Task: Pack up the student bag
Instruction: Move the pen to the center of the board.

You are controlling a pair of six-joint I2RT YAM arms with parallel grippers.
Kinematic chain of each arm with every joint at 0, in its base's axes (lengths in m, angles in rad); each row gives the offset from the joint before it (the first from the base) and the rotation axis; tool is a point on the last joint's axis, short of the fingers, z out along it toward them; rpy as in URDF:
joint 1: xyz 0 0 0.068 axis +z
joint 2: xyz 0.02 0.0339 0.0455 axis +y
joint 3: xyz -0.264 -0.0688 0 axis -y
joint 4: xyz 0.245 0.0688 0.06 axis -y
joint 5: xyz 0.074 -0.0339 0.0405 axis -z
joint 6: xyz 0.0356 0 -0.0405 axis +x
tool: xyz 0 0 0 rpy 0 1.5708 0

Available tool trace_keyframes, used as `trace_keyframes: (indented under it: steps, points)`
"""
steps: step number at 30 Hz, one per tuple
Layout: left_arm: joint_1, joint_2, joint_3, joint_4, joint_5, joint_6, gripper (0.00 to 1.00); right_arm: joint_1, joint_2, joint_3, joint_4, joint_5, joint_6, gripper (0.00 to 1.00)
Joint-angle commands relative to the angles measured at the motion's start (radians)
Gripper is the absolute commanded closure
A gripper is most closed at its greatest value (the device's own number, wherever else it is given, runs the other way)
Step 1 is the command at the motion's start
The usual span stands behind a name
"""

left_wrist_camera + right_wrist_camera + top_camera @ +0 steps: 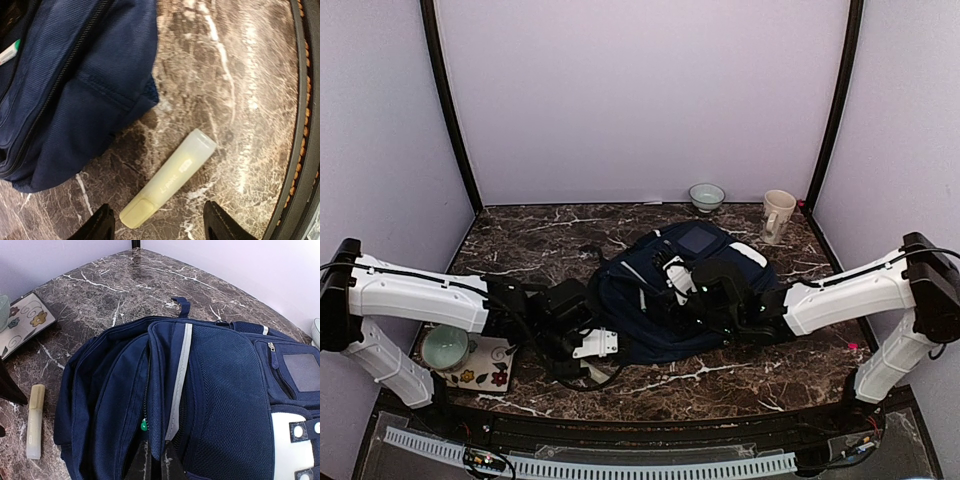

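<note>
The navy student bag (645, 325) lies in the middle of the tabletop (540, 235). My right jaws are pressed together, pinching its front flap edge. My left jaws stand spread above a pale yellow highlighter (170, 177) lying just beside the bag.

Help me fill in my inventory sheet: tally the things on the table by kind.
Student bag: 1
Highlighter: 1
Bowls: 2
Mug: 1
Flowered mat: 1
Total: 6
</note>
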Motion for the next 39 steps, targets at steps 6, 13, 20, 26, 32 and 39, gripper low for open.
trace_keyframes:
  steps: [6,13,20,26,32,39]
  points:
    - [0.030,0.077,0.024,-0.078,0.091,0.084,0.42,0.006,-0.056,-0.048,0.092,-0.075,0.040,1.00]
    - [0.082,0.140,0.036,-0.078,0.168,0.106,0.42,0.006,-0.071,-0.062,0.098,-0.077,0.041,1.00]
    - [0.115,0.257,0.076,-0.118,0.204,0.110,0.80,0.006,-0.064,-0.068,0.106,-0.068,0.040,1.00]
    - [0.121,0.285,0.084,-0.104,0.214,0.112,0.82,0.006,-0.062,-0.071,0.103,-0.063,0.040,1.00]
    - [0.122,0.266,0.101,-0.087,0.234,0.062,0.84,0.006,-0.059,-0.067,0.100,-0.056,0.038,1.00]
    - [0.121,0.242,0.126,-0.076,0.276,-0.017,0.85,0.006,-0.043,-0.054,0.098,-0.058,0.039,1.00]
